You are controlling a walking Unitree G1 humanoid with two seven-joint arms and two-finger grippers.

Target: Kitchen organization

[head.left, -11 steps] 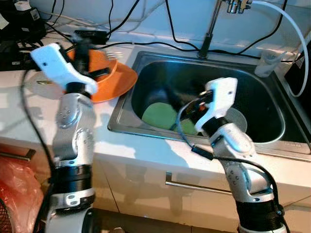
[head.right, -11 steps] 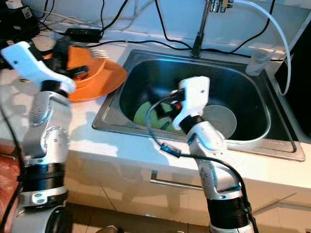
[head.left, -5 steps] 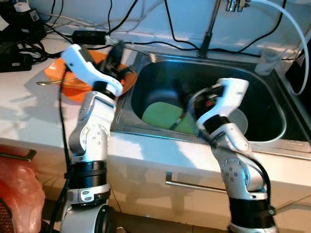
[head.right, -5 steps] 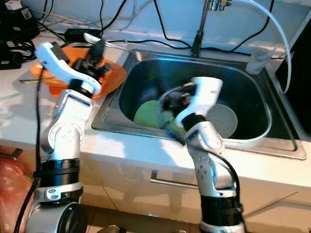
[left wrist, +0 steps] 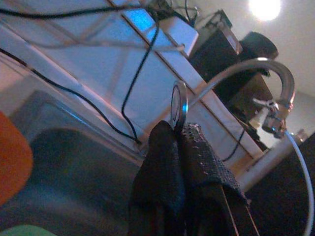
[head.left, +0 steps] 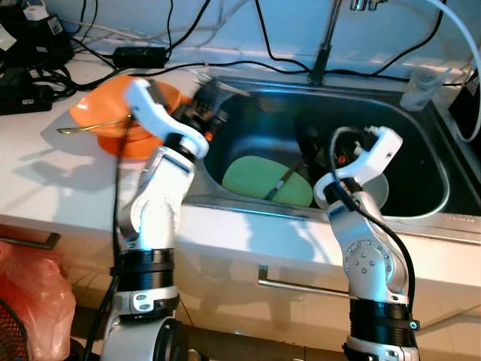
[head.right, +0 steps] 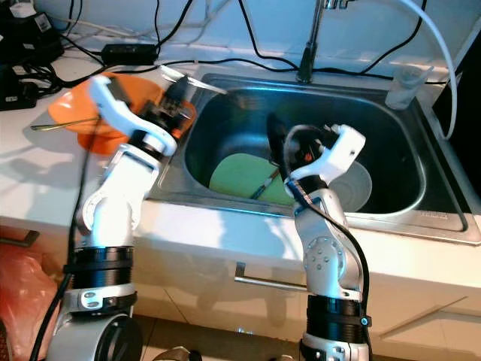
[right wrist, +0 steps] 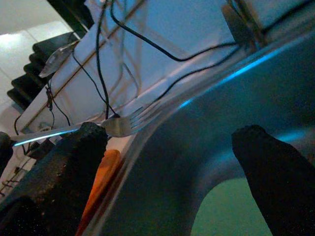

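Note:
My left gripper is shut on a silver fork, held above the left rim of the steel sink. In the left wrist view the fingers are pressed together on the fork's metal. Above the sink, my right gripper is open to the right of a green plate, with nothing between its fingers. A thin utensil lies across the green plate. The fork also appears in the right wrist view.
An orange plate and bowl with a gold spoon sit on the counter left of the sink. A grey dish lies in the sink's right half. The faucet, a clear cup and black cables line the back.
My left arm has swung right from the orange dishes to the sink's left rim, carrying the fork. My right arm has shifted right above the sink.

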